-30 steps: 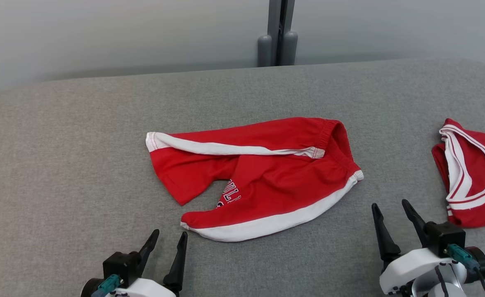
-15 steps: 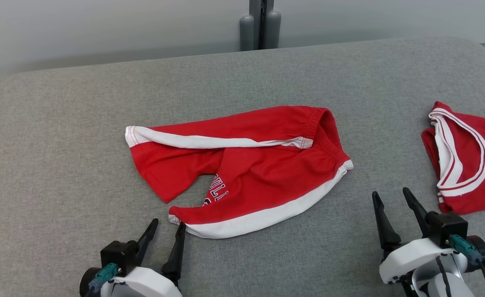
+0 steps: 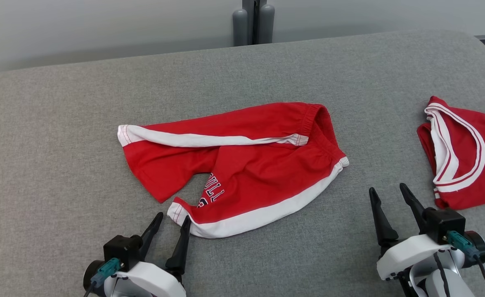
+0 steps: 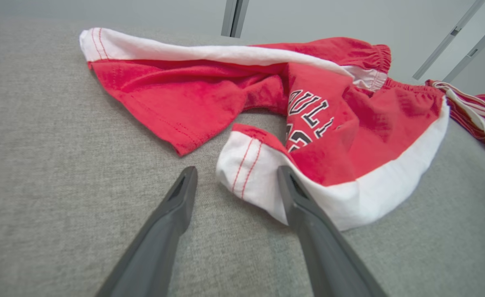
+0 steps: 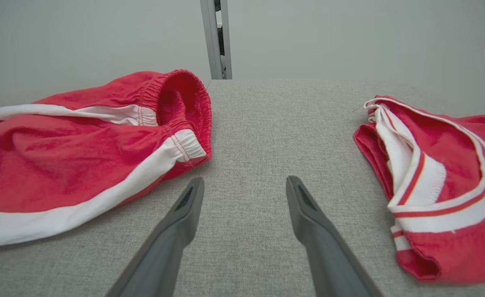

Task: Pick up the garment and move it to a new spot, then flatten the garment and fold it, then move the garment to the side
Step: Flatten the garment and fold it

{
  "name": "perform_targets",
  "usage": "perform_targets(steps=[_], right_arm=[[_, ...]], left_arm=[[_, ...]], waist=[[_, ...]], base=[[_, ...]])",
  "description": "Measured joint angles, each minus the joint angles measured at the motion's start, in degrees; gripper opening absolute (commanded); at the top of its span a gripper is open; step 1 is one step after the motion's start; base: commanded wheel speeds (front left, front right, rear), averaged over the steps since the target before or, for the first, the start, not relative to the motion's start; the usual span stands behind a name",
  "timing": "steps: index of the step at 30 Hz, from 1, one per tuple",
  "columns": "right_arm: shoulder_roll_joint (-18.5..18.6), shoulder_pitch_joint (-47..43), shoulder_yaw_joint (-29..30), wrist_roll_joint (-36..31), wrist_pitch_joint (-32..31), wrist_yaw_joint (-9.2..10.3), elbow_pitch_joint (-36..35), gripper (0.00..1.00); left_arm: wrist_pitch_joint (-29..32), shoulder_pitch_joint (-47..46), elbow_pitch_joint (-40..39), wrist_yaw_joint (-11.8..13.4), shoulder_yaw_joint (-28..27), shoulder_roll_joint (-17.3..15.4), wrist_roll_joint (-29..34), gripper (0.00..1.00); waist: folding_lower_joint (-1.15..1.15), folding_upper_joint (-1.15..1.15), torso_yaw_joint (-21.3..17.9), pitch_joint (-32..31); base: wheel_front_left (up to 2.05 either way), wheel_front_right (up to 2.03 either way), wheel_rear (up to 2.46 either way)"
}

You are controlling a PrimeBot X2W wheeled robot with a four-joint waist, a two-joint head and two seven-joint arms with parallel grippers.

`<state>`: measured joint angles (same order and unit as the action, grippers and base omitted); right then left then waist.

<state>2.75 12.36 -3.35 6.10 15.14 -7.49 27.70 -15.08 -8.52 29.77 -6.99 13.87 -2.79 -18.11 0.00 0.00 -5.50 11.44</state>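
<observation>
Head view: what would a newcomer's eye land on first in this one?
The crumpled red shorts with white side stripes, lying midway on the grey fabric-covered table, stand out at once. The left gripper sits right at their near white hem with its fingers open. The right gripper, also open, is between the shorts and a second red garment with white trim at the right edge.
</observation>
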Motion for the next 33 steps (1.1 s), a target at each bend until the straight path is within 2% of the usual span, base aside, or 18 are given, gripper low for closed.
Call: perform_targets(steps=[7, 8, 9, 11, 12, 14, 21, 27, 33], right_arm=[[0.01, 0.0, -0.3, 0.01, 0.0, 0.0, 0.21, 1.0], [0.0, 0.01, -0.42, 0.01, 0.0, 0.0, 0.31, 1.0], [0.0, 0.01, -0.53, 0.03, 0.0, 0.0, 0.46, 1.0], [0.0, 0.01, -0.76, 0.1, 0.0, 0.0, 0.68, 1.0], [0.0, 0.01, -0.81, 0.12, 0.0, -0.01, 0.77, 1.0], [0.0, 0.01, -0.92, 0.38, 0.0, 0.0, 0.87, 1.0], [0.02, -0.04, -0.35, 0.43, 0.0, 0.0, 1.01, 1.0], [0.01, -0.92, -0.58, 0.51, 0.0, 0.0, 1.23, 1.0], [0.01, -1.23, -3.96, 1.92, 0.0, 0.0, 1.67, 1.0]], left_arm=[[-0.01, -0.54, -0.84, -0.25, 0.41, 0.0, 1.0, 1.0], [-0.01, -0.56, -0.86, -0.25, 0.48, -0.02, 1.16, 0.95], [0.0, -0.6, -0.86, -0.26, 0.58, -0.01, 1.33, 0.86], [0.0, -0.73, -0.93, -0.26, 0.76, 0.0, 1.53, 0.59], [0.0, -0.76, -1.0, -0.27, 0.8, 0.0, 1.56, 0.37], [-0.01, -0.76, -1.18, -0.3, 0.85, 0.0, 1.57, 0.0], [-0.01, -0.73, -3.16, -0.41, -0.3, 0.05, 1.98, 0.0], [-0.01, 2.03, -5.54, 3.05, -5.21, 0.0, 2.02, 0.0], [0.0, 4.95, -5.11, 3.04, -8.36, 0.02, 3.48, 0.0]], waist=[[0.0, 0.0, -0.16, -0.05], [0.0, 0.0, -0.15, -0.09], [0.0, 0.0, -0.15, -0.15], [0.0, 0.0, -0.16, -0.29], [0.0, 0.0, -0.16, -0.37], [0.0, 0.0, -0.14, -0.52], [0.0, 0.0, 0.61, -1.0], [0.0, 0.0, 3.29, -2.4], [0.0, 0.0, 6.38, -3.94]], base=[[0.0, 0.0, 0.0], [0.0, 0.0, 0.0], [0.0, 0.0, 0.0], [0.0, 0.0, 0.0], [0.0, 0.0, 0.0], [0.0, 0.0, 0.0], [0.0, 0.0, 0.0], [0.0, 0.0, 0.0], [0.0, 0.0, 0.0]])
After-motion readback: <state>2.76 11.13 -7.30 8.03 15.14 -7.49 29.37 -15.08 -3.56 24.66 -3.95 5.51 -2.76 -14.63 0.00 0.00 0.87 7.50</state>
